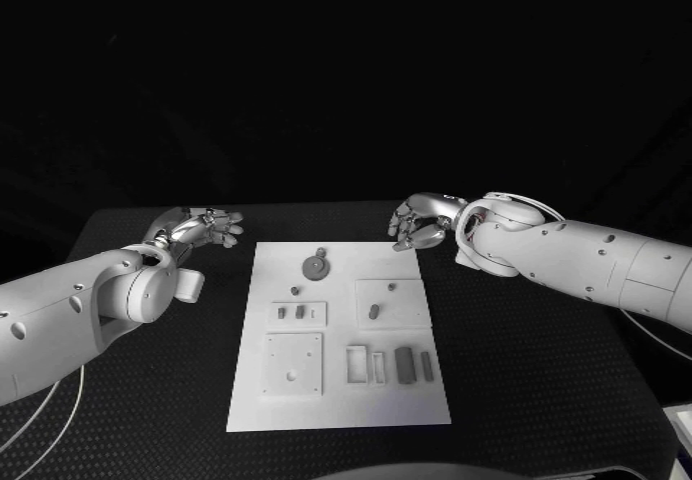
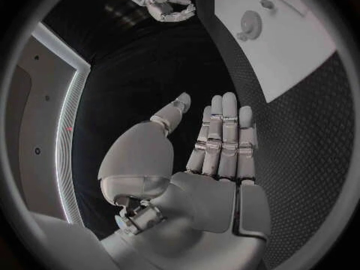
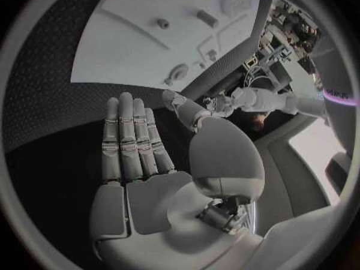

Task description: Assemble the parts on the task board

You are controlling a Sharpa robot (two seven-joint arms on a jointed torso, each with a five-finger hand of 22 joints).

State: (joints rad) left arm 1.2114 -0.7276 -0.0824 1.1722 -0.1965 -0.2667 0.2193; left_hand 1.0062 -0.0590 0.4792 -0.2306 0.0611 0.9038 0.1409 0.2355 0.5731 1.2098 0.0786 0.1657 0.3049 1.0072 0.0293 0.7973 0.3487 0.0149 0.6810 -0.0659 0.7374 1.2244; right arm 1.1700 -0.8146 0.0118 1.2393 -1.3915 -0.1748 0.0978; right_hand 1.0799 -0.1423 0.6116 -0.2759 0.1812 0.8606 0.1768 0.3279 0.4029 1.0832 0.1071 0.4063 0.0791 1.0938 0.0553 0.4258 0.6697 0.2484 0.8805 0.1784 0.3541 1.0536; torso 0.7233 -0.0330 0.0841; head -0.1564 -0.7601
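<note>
The white task board (image 1: 340, 408) lies in the middle of the black table. Near its far end lies a round disc part (image 1: 316, 266). Small pegs (image 1: 374, 311) sit mid-board, and dark bars (image 1: 405, 365) lie beside empty slots toward the near end. My left hand (image 1: 202, 228) hovers off the board's far left corner, holding nothing. The left wrist view shows that hand (image 2: 213, 144) with straight, spread fingers above bare table, beside the board (image 2: 300, 60). My right hand (image 1: 418, 225) hovers at the far right corner, and its fingers (image 3: 131, 138) are straight and empty.
Black table surface surrounds the board on every side. A square raised plate (image 1: 293, 364) sits on the board's near left. In the left wrist view the disc part (image 2: 249, 25) and the right hand (image 2: 168, 6) lie beyond my left fingers.
</note>
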